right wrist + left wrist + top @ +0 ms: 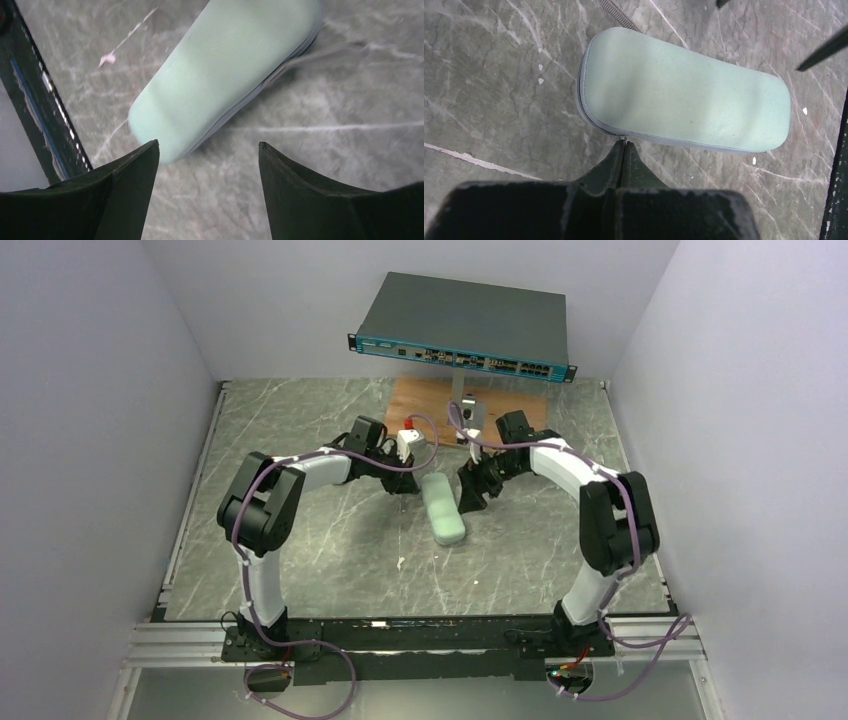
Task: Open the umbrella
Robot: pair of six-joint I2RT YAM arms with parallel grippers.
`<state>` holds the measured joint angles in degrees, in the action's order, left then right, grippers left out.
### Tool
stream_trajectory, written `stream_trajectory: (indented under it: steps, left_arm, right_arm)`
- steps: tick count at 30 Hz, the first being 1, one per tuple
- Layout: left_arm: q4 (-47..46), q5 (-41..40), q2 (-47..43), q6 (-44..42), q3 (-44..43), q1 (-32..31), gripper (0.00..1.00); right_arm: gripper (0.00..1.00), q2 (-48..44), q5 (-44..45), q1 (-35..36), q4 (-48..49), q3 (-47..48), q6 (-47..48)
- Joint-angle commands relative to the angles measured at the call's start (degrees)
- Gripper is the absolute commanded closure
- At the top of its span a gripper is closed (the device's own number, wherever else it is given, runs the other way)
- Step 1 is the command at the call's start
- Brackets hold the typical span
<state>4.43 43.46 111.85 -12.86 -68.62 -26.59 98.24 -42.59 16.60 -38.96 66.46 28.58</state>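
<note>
Umbrella not visible, likely inside the zipped green case (684,95) lying on the bench (330,550). Left jaws pinched shut at the zip seam, right jaws wide beside its end. Right should pin the case so the zip runs.

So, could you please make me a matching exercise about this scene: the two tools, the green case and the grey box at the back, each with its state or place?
Column one:
1. left tool
2. right tool
3. mint-green case
4. grey network switch

Column two:
A. raised at the back, above a wooden board
B. open, beside one end of the case
C. shut, tips at the case's seam
D. lying flat on the marble table

Pairs: 1-C, 2-B, 3-D, 4-A
</note>
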Motion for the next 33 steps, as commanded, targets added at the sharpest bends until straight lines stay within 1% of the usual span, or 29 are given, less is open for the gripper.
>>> stream_trajectory:
  steps: [1,3,6,9,12,14,16,17,19,20,26,31,33]
  left_arm:
    - [1.4,3.3,1.2,0.0,-3.5,-0.3,1.0]
    - [1.2,3.2,1.7,0.7,-4.0,-0.3,1.0]
    - [0.6,3.2,1.7,2.0,-3.5,-0.3,1.0]
    - [-0.3,3.6,0.8,2.8,-1.8,-0.4,1.0]
    - [-1.3,3.1,-0.2,4.5,0.6,-0.8,1.0]
    - [-1.8,3.4,-0.8,6.3,2.2,-1.1,1.0]
    - [-3.1,3.4,-1.8,7.6,4.6,-1.8,1.0]
    - [-3.8,3.3,-2.6,7.9,5.8,-2.3,1.0]
    - [-4.0,3.1,-3.5,8.6,7.7,-3.0,1.0]
    - [-5.3,3.4,-3.9,9.1,8.6,-3.2,1.0]
    - [-9.4,4.5,-7.6,12.4,15.2,-6.4,1.0]
    - [-17.2,5.5,-7.9,22.9,20.4,-8.5,1.0]
    - [-18.2,5.7,-8.1,24.7,20.7,-8.3,1.0]
  right_arm:
    - [0.28,7.2,-1.4,0.3,6.0,5.7,-11.7]
    - [0.29,9.4,-1.1,0.5,7.9,6.6,-17.4]
    - [0.29,11.5,-2.1,0.8,10.4,6.2,-22.9]
    - [0.37,13.2,-2.8,0.9,12.3,5.0,-27.1]
    - [0.45,13.7,-1.6,0.9,15.0,3.5,-31.0]
    - [0.54,13.0,-1.0,0.8,18.1,1.8,-33.4]
    - [0.7,11.8,-1.6,0.8,21.6,-0.6,-35.7]
    - [0.76,11.4,-1.8,0.8,22.9,-1.6,-36.5]
    - [0.94,11.0,-1.4,0.8,25.0,-3.2,-37.9]
    - [1.0,10.8,-0.8,0.8,25.7,-4.0,-38.4]
    - [1.0,8.7,3.6,0.2,30.4,-9.0,-42.9]
    - [1.0,5.2,5.5,-0.1,33.8,-13.0,-45.3]
    - [1.0,3.4,4.6,-0.2,34.5,-14.5,-45.2]
